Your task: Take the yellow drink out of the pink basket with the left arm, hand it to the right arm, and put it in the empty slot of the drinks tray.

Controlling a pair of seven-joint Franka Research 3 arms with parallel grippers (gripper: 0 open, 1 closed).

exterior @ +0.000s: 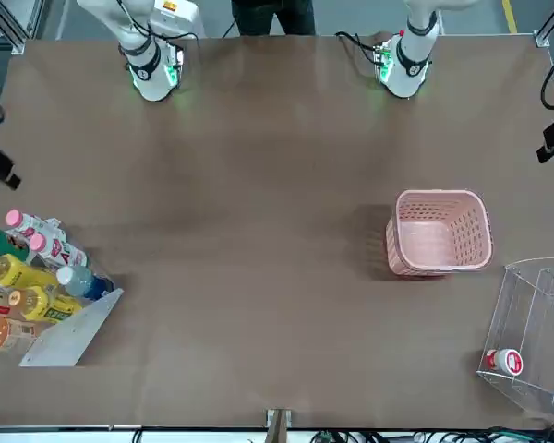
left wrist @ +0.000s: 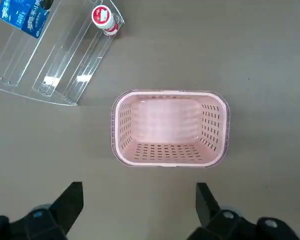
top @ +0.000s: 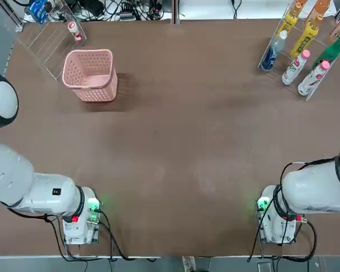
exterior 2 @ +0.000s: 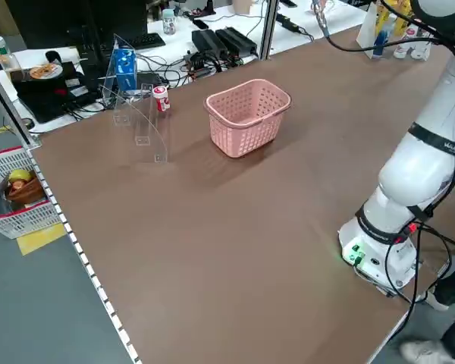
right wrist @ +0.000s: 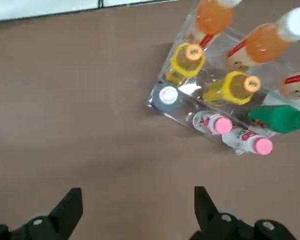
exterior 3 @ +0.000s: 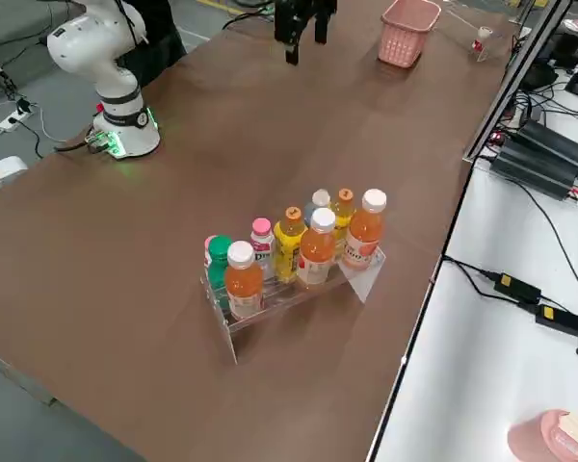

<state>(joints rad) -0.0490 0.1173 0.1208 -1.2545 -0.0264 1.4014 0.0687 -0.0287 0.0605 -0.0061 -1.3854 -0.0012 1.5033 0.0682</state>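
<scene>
Front view: left end effector [exterior: 548, 148], right end effector [exterior: 7, 170] hover well apart.

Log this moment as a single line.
pink basket: empty | yellow drink: not seen in basket | left tool: open, over table by basket | right tool: open, near drinks tray

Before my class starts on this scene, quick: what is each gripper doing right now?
Left gripper: jaws open, holding nothing, out over the table's left side.
Right gripper: jaws open, holding nothing, out over the right side.
</scene>
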